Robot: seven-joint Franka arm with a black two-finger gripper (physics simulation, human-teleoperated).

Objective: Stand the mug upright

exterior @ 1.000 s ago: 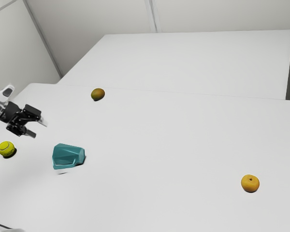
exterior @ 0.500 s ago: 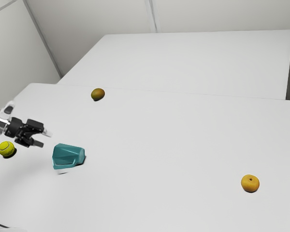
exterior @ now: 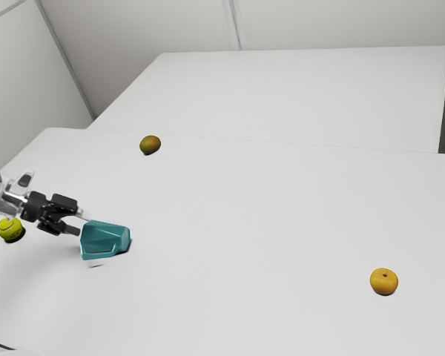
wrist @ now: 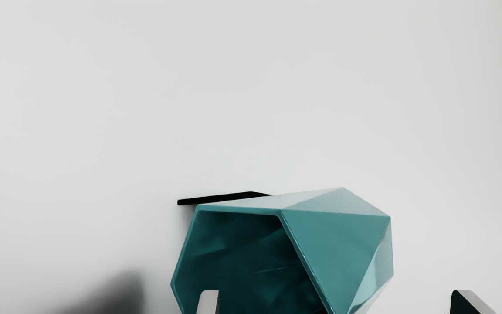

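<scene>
In the exterior view, the mug [exterior: 105,239] is seen lying on its side on the table [exterior: 245,222], toward the edge at the exterior view's left; the tennis ball [exterior: 10,228] is set nearer that edge. The gripper [exterior: 83,224] is positioned at the mug, fingers spread. In the wrist view, the mug's mouth is partly covered by one finger; the other is seen beyond its side.

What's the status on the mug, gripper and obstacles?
Fingers open, at the mug's mouth. Mug on its side, mouth facing the gripper, not yet upright. Yellow ball toward the exterior view's left, likely not in the way.
</scene>
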